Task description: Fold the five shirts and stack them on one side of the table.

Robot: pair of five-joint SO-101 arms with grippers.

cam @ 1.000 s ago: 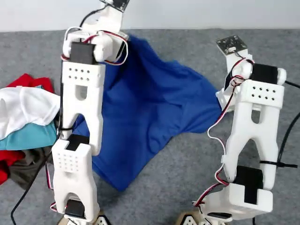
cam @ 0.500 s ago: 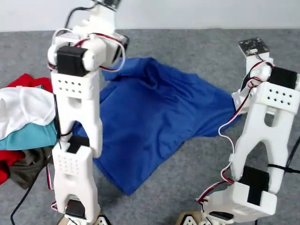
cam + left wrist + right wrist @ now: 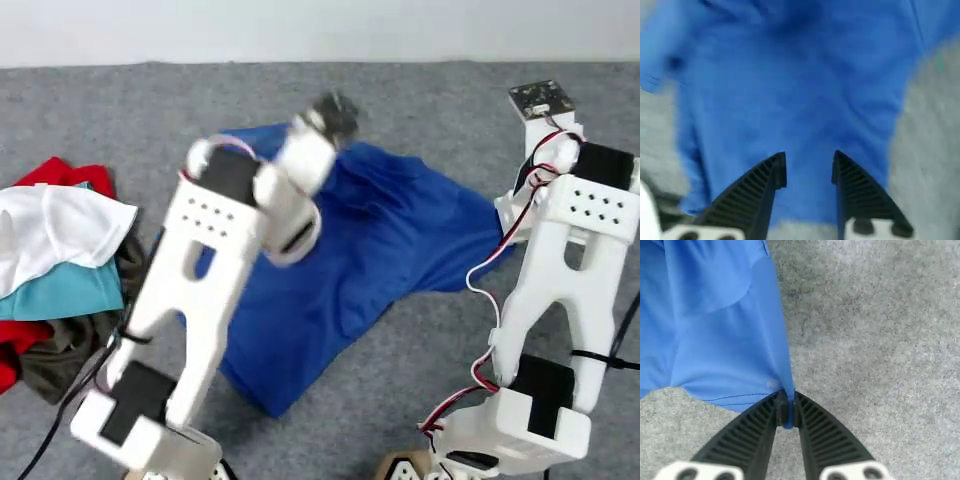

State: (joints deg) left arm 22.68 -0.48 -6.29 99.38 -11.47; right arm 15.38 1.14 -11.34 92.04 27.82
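One thin pinch: right gripper (image 3: 785,412) clamped on the blue shirt (image 3: 715,330) hem, left gripper (image 3: 809,170) apart over it, so a tug might slip it.

Your spread-out shirt (image 3: 400,240) lay in the middle of the surface (image 3: 400,110), with the heap of other shirts (image 3: 60,250) at its left edge.

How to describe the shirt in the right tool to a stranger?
In the middle of the grey carpeted table lies a blue fabric shirt. Unlike the heaped red, white and teal shirts, it lies spread alone, one edge in the right tool.
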